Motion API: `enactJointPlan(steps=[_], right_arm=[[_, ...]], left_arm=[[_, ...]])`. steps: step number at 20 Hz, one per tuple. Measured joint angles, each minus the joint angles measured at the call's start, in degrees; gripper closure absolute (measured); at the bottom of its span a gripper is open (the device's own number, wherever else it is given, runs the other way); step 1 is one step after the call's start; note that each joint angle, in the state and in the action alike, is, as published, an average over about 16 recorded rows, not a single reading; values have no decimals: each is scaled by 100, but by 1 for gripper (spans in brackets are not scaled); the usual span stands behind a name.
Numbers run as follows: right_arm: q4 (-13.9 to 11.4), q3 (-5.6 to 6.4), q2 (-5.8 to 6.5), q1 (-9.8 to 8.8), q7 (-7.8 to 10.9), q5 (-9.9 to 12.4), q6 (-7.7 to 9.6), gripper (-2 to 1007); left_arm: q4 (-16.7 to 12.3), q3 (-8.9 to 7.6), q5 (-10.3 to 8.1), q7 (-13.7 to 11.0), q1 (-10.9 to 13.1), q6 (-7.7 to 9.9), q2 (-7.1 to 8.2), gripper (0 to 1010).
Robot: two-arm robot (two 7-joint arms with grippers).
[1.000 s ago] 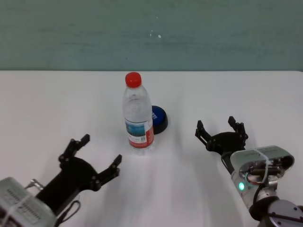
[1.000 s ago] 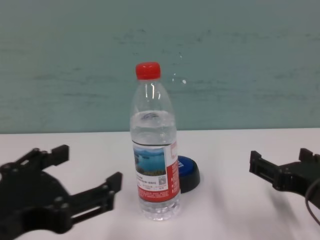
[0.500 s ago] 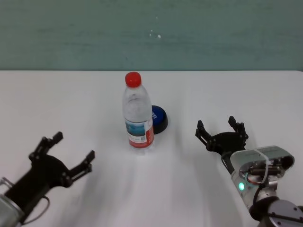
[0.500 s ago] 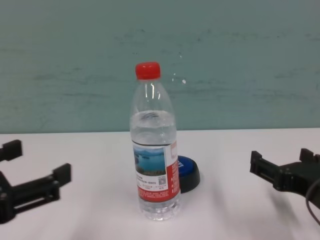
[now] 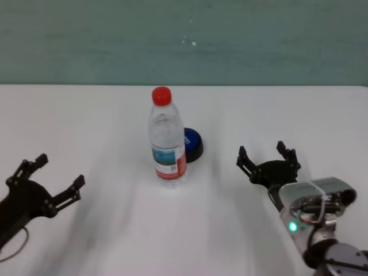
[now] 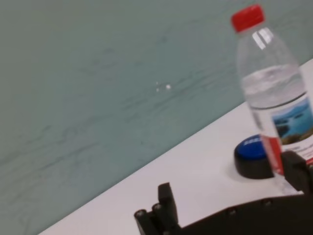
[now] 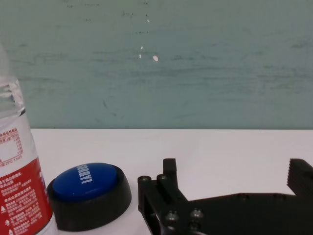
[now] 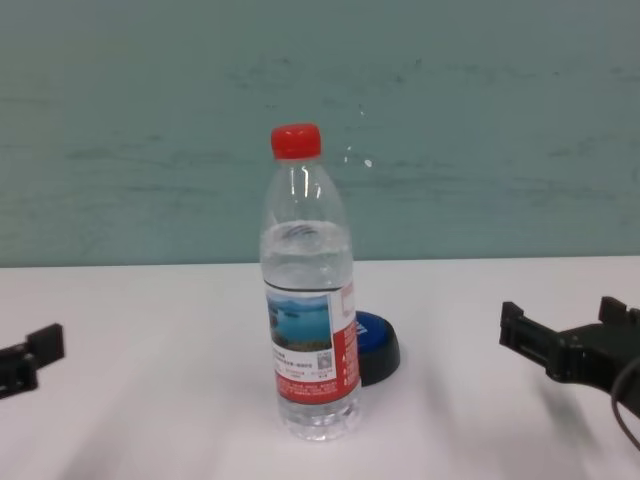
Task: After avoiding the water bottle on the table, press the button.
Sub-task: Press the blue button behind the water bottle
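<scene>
The water bottle (image 5: 168,138), clear with a red cap, stands upright mid-table (image 5: 86,115); it also shows in the chest view (image 8: 308,310). The blue button (image 5: 194,144) sits just behind it to the right, close to its base, and shows in the chest view (image 8: 378,345) and the right wrist view (image 7: 88,193). My left gripper (image 5: 57,172) is open and empty, far left of the bottle near the table's left side. My right gripper (image 5: 263,154) is open and empty, low over the table right of the button, pointing away from me.
A teal wall (image 5: 184,40) rises behind the table's far edge. In the left wrist view the bottle (image 6: 276,98) and the button (image 6: 252,156) lie beyond my left gripper's fingers (image 6: 166,200). White tabletop lies between each gripper and the bottle.
My left gripper has swung left, away from the bottle, toward the table's left side. The right gripper, bottle and button have not moved.
</scene>
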Motion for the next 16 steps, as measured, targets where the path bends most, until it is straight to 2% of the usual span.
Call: enactJointPlan(steps=[7,11,16], right_arm=[[0,0,0,0,0,0,0,1],[0,0,0,0,0,0,0,1],[0,0,0,0,0,0,0,1]], left_arm=[[652,56,-287,-298,-570,-242,113,10],[997,183,-388,-417,-947,-318,114,10],[1364,412,-474,-514,-1425,-304,59,10]])
